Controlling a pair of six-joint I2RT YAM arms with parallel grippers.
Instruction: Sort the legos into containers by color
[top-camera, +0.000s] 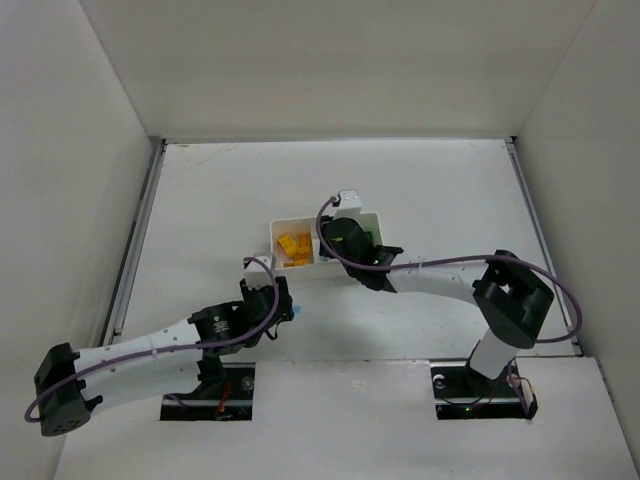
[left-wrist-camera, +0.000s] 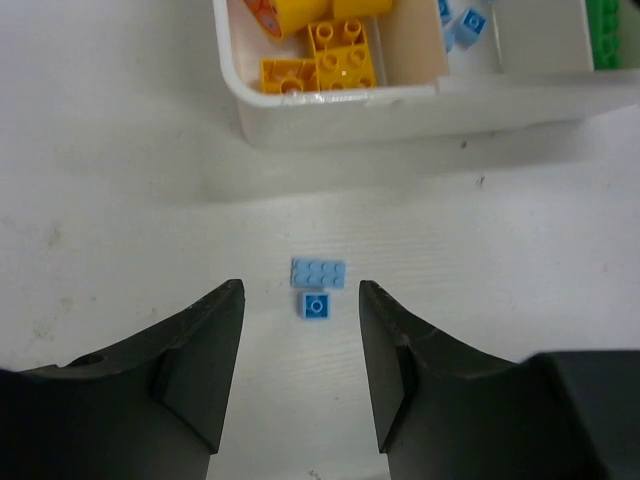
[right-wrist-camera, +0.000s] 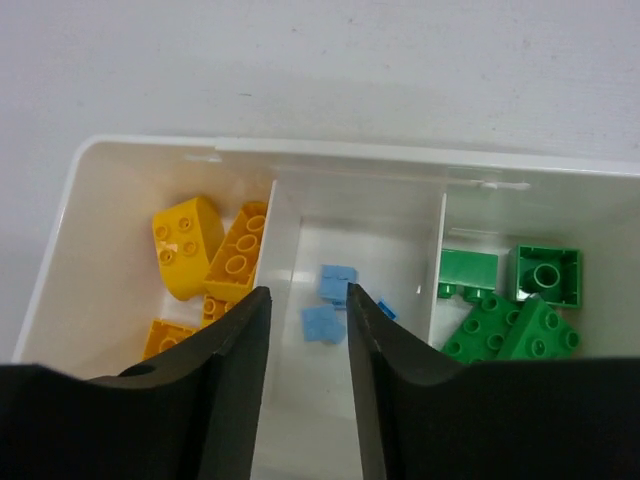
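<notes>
Left claw (left-wrist-camera: 300, 300): partly open, empty; two light blue legos (left-wrist-camera: 318, 272) on desk (left-wrist-camera: 520, 220) between its tips.
Right claw (right-wrist-camera: 307, 295): partly open, empty, over tray (right-wrist-camera: 340, 160) middle compartment.
Below right claw: blue legos (right-wrist-camera: 338, 282); yellow legos (right-wrist-camera: 235, 260) left, green legos (right-wrist-camera: 510, 320) right.

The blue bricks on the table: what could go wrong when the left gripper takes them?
The long brick and the small brick lie close together, so the open left gripper may catch both or knock one away. The right gripper hangs over the blue compartment; the arms could collide there.
</notes>
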